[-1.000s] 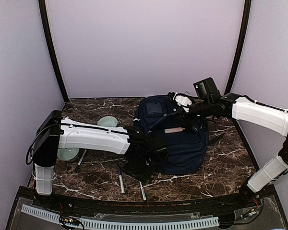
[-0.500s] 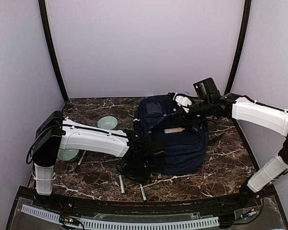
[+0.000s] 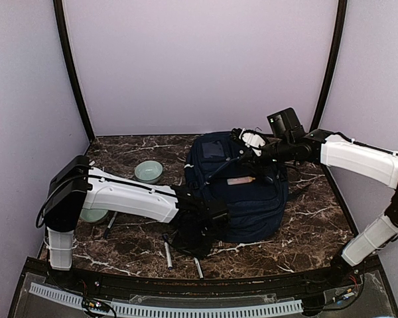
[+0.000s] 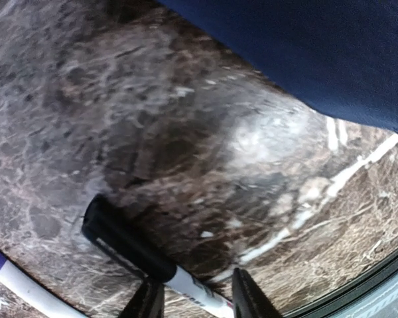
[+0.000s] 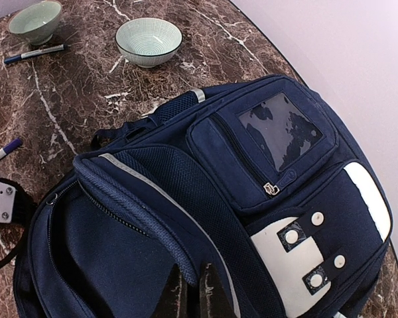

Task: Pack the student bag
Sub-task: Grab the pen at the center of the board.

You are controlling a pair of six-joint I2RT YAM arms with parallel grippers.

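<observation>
The student bag (image 3: 252, 199) lies flat at mid-table, navy with a white patch (image 5: 298, 262) and a clear-window pocket. My right gripper (image 5: 194, 295) is shut on the piped rim of its opening, near the bag's top (image 3: 247, 154). My left gripper (image 4: 196, 298) hangs low over the marble just in front of the bag's near-left corner (image 3: 199, 233). It is open. A marker (image 4: 152, 255) with a black cap and white barrel lies on the table slantwise between the two fingers. The bag's blue edge (image 4: 305, 53) fills the top of the left wrist view.
Two pale green bowls (image 3: 148, 171) (image 3: 93, 213) stand left of the bag. Loose pens lie on the marble (image 3: 167, 253) (image 3: 196, 266) (image 3: 111, 222), one with a purple end (image 4: 13, 278). A peach-coloured stick (image 3: 241, 179) rests on the bag. Purple walls close in three sides.
My left arm has swung toward the table's near edge and its gripper has come down over the marker. The right arm and the bag have not moved.
</observation>
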